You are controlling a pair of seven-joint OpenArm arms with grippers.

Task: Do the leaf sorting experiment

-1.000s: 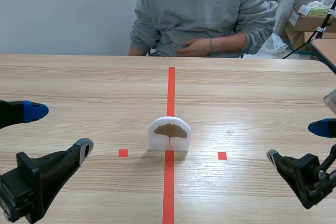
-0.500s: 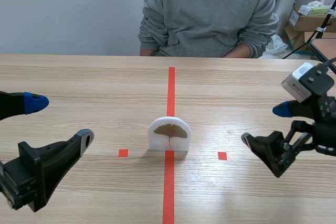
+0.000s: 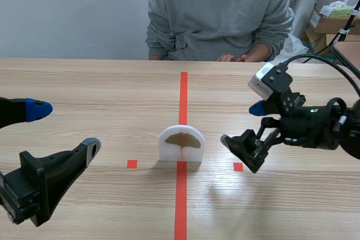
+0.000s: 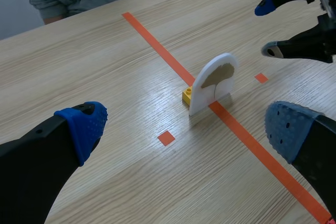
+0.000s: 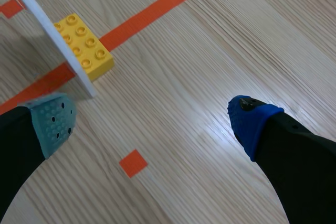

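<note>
Right jaws: right gripper [image 3: 241,124] spread wide, empty, touching nothing.
Left jaws: left gripper [image 3: 66,127] equally wide, empty.
Leaf card: leaf card [image 3: 181,143] stands upright on the red centre line, propped by a yellow brick [image 5: 84,43].
Bearing: near the right gripper's lower finger; right arm nearer.

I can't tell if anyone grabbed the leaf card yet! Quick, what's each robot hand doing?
Left gripper: open, holding nothing.
Right gripper: open, holding nothing, near the leaf card.
</note>
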